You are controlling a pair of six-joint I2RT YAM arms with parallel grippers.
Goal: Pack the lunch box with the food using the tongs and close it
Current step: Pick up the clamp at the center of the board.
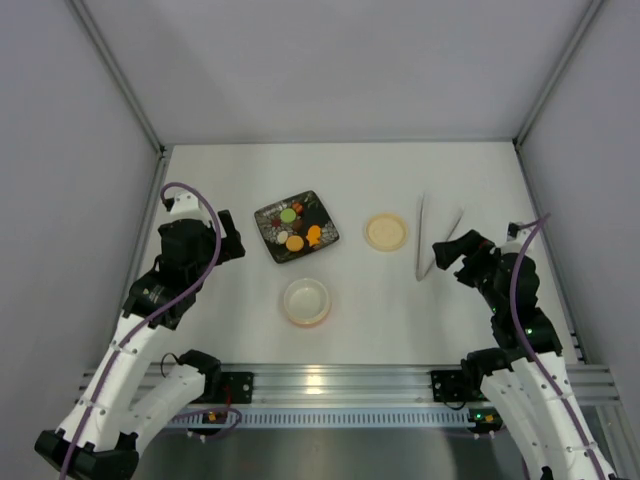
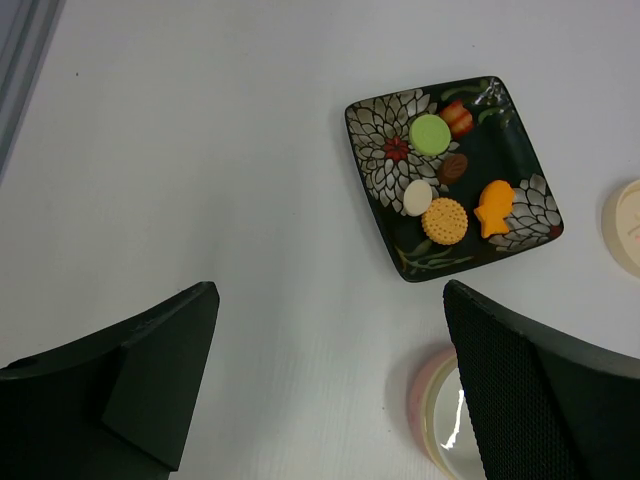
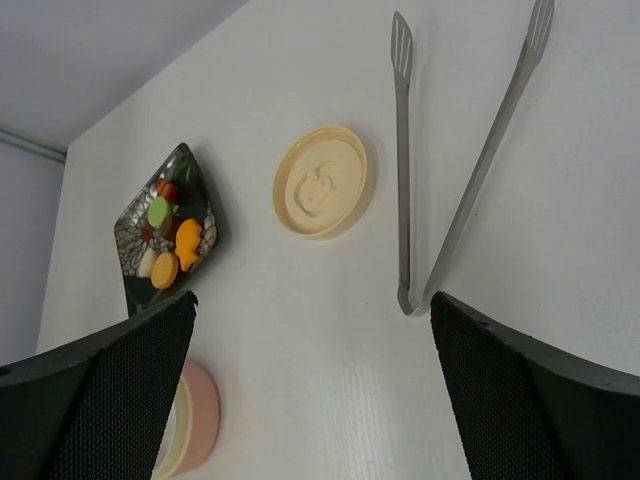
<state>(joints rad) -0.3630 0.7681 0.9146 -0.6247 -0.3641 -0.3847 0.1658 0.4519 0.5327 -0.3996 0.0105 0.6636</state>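
The left hand (image 2: 330, 340) is hovering over the left side of the bench (image 1: 400, 320), its fingers spread wide apart and gripping nothing. The right hand (image 3: 312, 310) is hanging the same way, wide apart and empty, just right of the tongs (image 3: 403, 180), which are lying flat on the right with their joined end pointing near. The food (image 2: 443, 220) is sitting on the black floral plate (image 2: 385, 130). The lunch box (image 1: 306, 320) is standing open, near of the plate. Its lid (image 1: 386, 232) is lying between plate and tongs.
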